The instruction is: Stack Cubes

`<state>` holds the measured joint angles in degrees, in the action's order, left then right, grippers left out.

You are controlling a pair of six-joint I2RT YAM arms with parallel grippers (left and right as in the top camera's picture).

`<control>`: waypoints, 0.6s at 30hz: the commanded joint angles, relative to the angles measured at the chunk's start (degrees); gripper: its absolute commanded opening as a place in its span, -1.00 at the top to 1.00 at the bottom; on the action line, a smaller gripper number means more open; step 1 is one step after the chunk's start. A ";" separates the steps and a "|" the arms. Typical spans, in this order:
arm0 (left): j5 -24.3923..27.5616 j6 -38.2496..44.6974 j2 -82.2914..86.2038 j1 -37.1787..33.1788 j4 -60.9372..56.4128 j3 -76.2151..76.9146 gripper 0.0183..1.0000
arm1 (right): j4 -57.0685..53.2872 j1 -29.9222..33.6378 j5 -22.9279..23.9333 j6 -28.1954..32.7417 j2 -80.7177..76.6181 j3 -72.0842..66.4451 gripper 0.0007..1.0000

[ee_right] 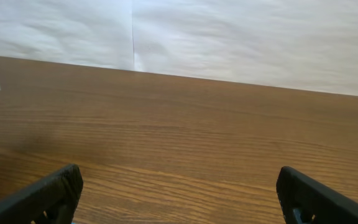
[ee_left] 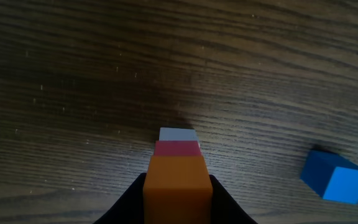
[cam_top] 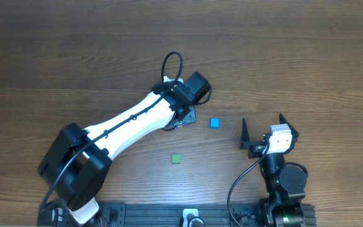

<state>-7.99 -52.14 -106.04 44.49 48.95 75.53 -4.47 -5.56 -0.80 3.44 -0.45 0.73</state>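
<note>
- While the orange cube point(ee_left: 177, 198) is clamped between the jaws of the left gripper point(ee_left: 177, 179), a red cube point(ee_left: 177, 148) and a grey cube point(ee_left: 179, 134) are seen just beyond it, apparently stacked beneath it.
- Whether the orange cube is already seated on the red cube cannot be told.
- The blue cube point(ee_left: 334, 177) is found on the table point(ee_left: 73, 74), off to 1 side of this claw and apart from it. The green cube point(cam_top: 176, 159) lies behind the claw, nearer the arm's base.
- The right gripper point(cam_top: 262, 131) is held with its fingers wide apart, nothing between them, well away from all 5 cubes.
- If the orange cube is released off-centre, it could be tipped off the red cube.
- If a finger is dragged against the column while opening or lifting, all 3 cubes could be toppled.
- The blue cube could be knocked by a sideways retreat.
</note>
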 commanded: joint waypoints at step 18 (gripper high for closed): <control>-0.66 -0.87 -1.60 -0.94 -2.38 -0.20 -0.73 | -0.44 0.22 -0.85 0.07 0.02 -0.11 -0.99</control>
<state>-7.99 -52.84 -107.07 44.42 47.37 75.53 -4.47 -5.56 -0.80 3.46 -0.45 0.73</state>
